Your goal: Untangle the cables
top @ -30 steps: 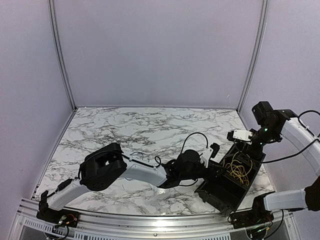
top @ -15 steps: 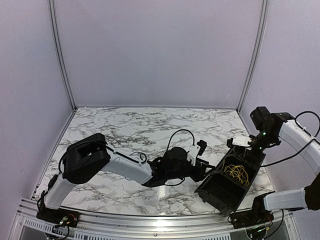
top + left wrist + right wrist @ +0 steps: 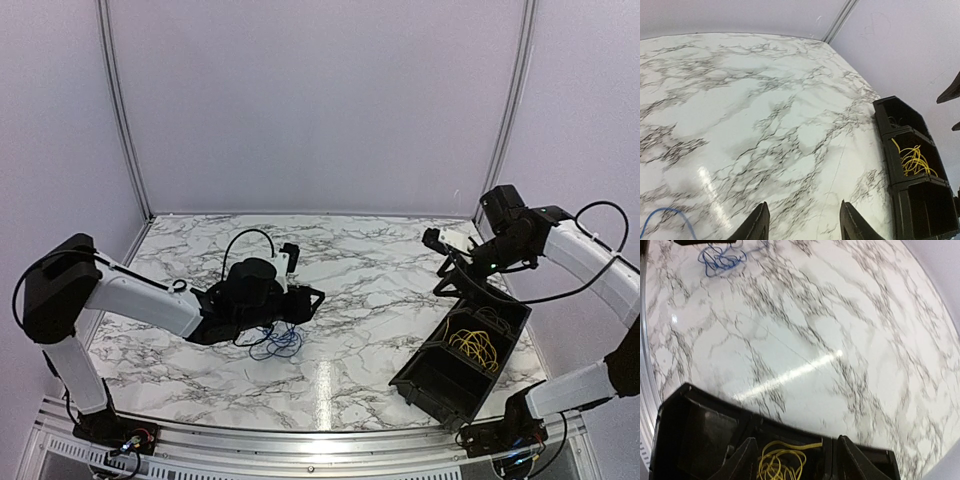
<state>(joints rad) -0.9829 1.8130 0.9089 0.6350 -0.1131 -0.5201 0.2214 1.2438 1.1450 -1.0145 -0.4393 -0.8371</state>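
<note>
On the left part of the table [image 3: 360, 250]: left gripper [image 3: 802, 225] held low over the marble, jaws about half apart, nothing between them. Close beside it, blue cables [image 3: 275, 342], heaped loose on the marble and looped over themselves. Bare marble in the middle, nothing in the way. At the right edge, a black bin [image 3: 405, 385] with yellow cables [image 3: 475, 348] coiled in its middle compartment. Above the bin's far end, right gripper [image 3: 796, 447], jaws well apart, empty. Judged about halfway: colours parted, both bundles not yet spread out. Black cables not made out. Possible hindrance: bin walls around the yellow bundle.
</note>
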